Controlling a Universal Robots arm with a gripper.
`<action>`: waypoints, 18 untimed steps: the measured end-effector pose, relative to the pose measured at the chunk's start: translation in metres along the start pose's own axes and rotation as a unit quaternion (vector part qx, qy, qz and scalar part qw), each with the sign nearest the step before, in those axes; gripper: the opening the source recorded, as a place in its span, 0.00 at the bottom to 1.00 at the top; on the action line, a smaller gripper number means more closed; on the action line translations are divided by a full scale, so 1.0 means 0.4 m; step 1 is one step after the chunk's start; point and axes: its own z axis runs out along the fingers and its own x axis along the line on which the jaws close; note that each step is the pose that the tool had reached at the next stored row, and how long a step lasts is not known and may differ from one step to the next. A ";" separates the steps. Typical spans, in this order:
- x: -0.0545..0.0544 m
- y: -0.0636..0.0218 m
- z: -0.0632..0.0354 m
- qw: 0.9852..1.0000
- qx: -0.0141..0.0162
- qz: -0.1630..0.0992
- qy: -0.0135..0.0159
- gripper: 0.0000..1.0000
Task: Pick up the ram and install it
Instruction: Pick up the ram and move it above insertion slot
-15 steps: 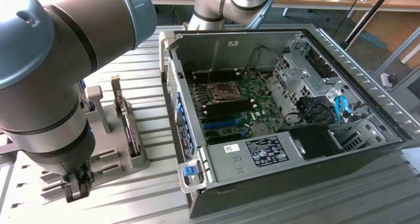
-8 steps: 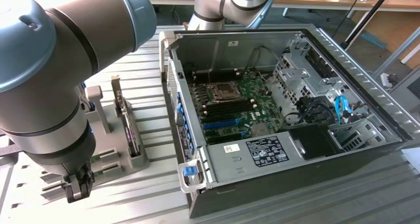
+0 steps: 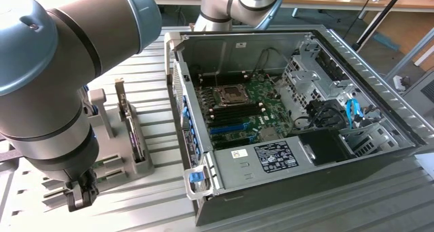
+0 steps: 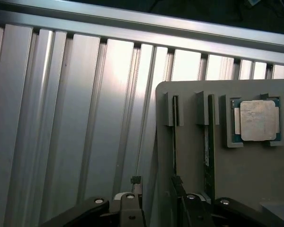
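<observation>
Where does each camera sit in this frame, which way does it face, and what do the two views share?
Exterior view: high, off the arm, looking down into the open computer case on the slotted table; the arm bulks at the exterior view's left, its hand by the grey holder.
Wrist view: on the wrist, looking down past the open hand at the holder, with two ram sticks on edge and a processor chip.
Shared: the hand, the holder, the slotted table.

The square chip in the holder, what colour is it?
The square chip is silver; the wrist view shows it best.
</observation>
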 end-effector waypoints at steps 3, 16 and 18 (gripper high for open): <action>-0.002 0.005 0.012 1.000 0.001 -0.003 -0.005 0.36; -0.036 0.027 0.065 1.000 0.004 -0.005 -0.025 0.36; -0.036 0.029 0.069 1.000 0.004 -0.005 -0.025 0.36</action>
